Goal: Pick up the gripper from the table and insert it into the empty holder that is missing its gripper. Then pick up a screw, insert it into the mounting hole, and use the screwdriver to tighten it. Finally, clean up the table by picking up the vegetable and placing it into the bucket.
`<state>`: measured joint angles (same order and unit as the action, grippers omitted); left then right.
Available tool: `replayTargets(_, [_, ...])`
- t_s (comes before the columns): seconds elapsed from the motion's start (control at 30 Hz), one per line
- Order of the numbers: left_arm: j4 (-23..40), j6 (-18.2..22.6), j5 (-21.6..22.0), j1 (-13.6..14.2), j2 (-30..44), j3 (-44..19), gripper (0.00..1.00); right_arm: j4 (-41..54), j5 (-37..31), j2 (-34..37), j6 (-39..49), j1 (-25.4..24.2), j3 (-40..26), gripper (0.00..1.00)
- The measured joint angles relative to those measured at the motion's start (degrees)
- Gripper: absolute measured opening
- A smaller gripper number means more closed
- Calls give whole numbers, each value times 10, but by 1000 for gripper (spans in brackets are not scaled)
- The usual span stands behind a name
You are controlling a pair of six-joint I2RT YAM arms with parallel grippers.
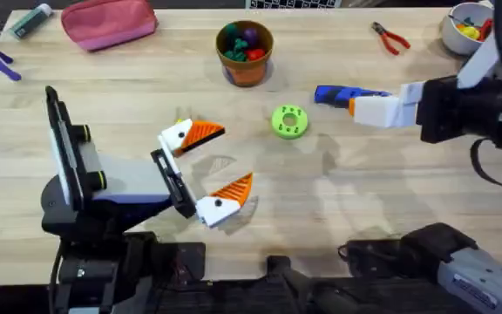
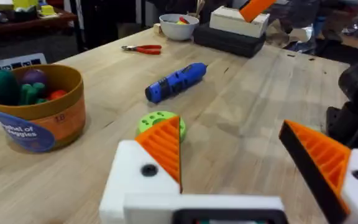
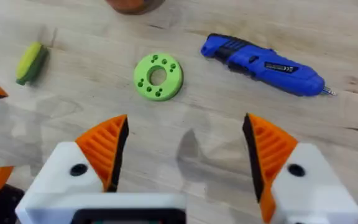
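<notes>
Blue fat pen-shaped plastic screwdriver [image 3: 263,61]: flat on bench [image 1: 338,218], beside green holed disc [image 3: 158,76]. Likely rigid, smooth, moderately heavy, prone to rolling; grip mid-barrel. Right pincer [image 3: 185,155] released, hovering near. Left pincer [image 2: 235,155] released, empty.

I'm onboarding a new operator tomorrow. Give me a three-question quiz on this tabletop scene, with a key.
1. True or false: the blue pen-shaped electric screwdriver lies flat on the wooden table.
2. What is inside the round orange-brown bucket? A) toy vegetables B) red-handled pliers C) nothing
3. Fill in: the green holed plastic disc lies between the screwdriver and the small yellow-green toy ____.

Key
1. True; neither the left gripper nor the right gripper holds it, and both are open.
2. A.
3. vegetable.
</notes>
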<state>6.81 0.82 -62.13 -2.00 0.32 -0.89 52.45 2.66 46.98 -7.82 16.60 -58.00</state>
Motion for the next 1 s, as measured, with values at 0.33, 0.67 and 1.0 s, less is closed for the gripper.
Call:
replayTargets(0.33, [-22,-94,94,-14,0,-8,985,-7,0,0,-6,0,0,994])
replayTargets(0.67, [303,-31,297,-47,89,-271,985,-26,0,0,-8,0,0,993])
replayTargets(1.0, [583,6,449,-47,347,-555,985,-26,0,1,-8,0,0,993])
